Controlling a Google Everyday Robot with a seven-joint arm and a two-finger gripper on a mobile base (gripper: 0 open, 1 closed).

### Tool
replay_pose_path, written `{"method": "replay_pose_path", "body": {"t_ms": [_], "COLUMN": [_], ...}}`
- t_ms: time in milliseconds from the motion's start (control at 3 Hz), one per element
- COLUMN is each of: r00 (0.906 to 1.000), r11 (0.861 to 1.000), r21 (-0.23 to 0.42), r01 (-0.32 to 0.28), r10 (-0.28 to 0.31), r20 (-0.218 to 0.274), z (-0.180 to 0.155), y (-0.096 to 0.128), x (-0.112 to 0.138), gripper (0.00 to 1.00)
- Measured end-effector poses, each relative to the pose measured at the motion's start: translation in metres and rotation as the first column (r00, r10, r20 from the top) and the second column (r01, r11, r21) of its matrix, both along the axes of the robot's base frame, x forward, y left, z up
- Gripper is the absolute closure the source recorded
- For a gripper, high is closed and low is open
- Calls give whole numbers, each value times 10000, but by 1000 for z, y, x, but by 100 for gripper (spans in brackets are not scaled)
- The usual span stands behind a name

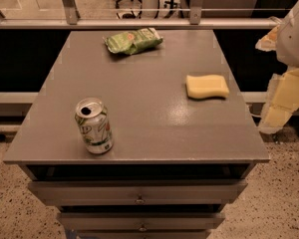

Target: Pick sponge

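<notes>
Sponge: pale yellow soft foam sponge point(207, 86) with rounded corners, lying flat on the grey flat-topped drawer cabinet point(139, 133), near its right edge, about midway back.
Gripper: white and pale yellow gripper point(284, 101) hangs beyond the cabinet's right edge, holding nothing; wide open.
Others: silver-green opened drink can point(93, 126) upright near the cabinet's front left; crumpled green snack bag point(133, 40) at its far edge.
Progress: seemingly at the start; sponge untouched, so reach, grasp and lift all remain.
</notes>
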State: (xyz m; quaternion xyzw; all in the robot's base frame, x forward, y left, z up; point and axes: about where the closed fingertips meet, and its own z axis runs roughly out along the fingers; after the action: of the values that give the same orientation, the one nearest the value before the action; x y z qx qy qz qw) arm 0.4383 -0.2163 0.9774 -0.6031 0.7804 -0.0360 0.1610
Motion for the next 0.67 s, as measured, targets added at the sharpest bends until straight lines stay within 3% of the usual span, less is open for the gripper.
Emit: {"method": "replay_pose_path", "body": {"t_ms": [333, 667], "r00": [10000, 9968], "r11": [10000, 9962], "r21": [0, 494], "r01": [0, -722], "r10": [0, 703], "r20": [2, 379], "z": [0, -7], "y": [0, 15], "x": [0, 25], "gripper": [0, 0]}}
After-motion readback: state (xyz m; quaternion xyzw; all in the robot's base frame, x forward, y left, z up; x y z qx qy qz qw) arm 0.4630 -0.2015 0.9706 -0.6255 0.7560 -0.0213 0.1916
